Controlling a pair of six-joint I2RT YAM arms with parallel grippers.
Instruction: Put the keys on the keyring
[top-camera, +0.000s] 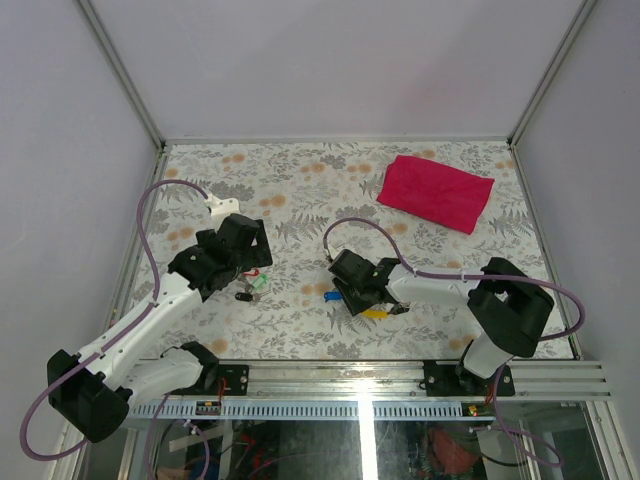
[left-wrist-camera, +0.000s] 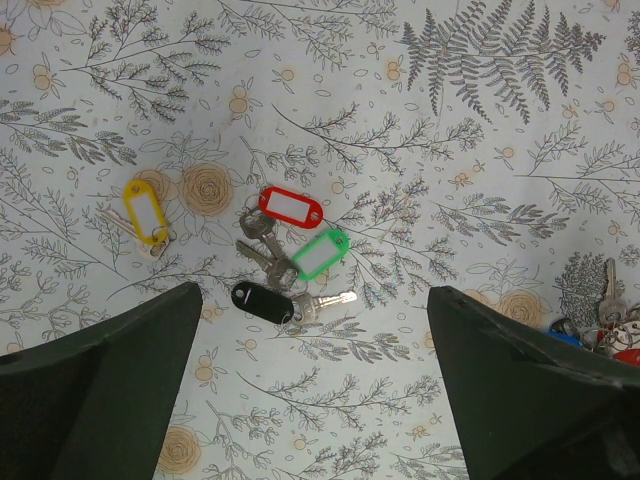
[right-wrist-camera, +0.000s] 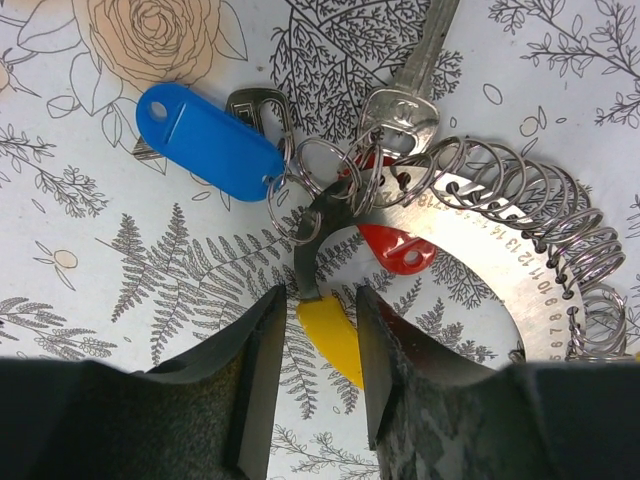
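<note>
**Left gripper** (top-camera: 240, 262): fully open and holding nothing. It hangs above the worktop (top-camera: 300, 190). In the wrist view the keys (left-wrist-camera: 290, 255) lie in the gap between its two fingers (left-wrist-camera: 100, 390), just beyond the tips. They form one loose cluster:
- a red tag (left-wrist-camera: 292, 208) farthest from the gripper
- a green tag (left-wrist-camera: 320, 253) next to it
- a black tag (left-wrist-camera: 262, 300) nearest the gripper

A separate yellow-tagged key (left-wrist-camera: 145, 212) lies apart from the cluster, beyond the left-hand finger.

**Right gripper** (right-wrist-camera: 320, 310): partly closed, with the jaws still apart around the keyring's yellow end (right-wrist-camera: 330, 335), not yet gripping it. The gripper sits low, at the worktop.

**Keyring** (right-wrist-camera: 520, 270): a flat silvery band stamped with numbers and threaded with many small wire loops. It lies directly ahead of the right gripper's fingertips and curves away to their right. Attached to it:
- a blue tag (right-wrist-camera: 210, 140) ahead and to the left of the tips
- a small red tag (right-wrist-camera: 398, 248) just ahead of them
- a silver key (right-wrist-camera: 405, 90) farther out

**Red cloth** (top-camera: 435, 192): lies well beyond the right gripper, towards the far edge of the worktop.
</note>
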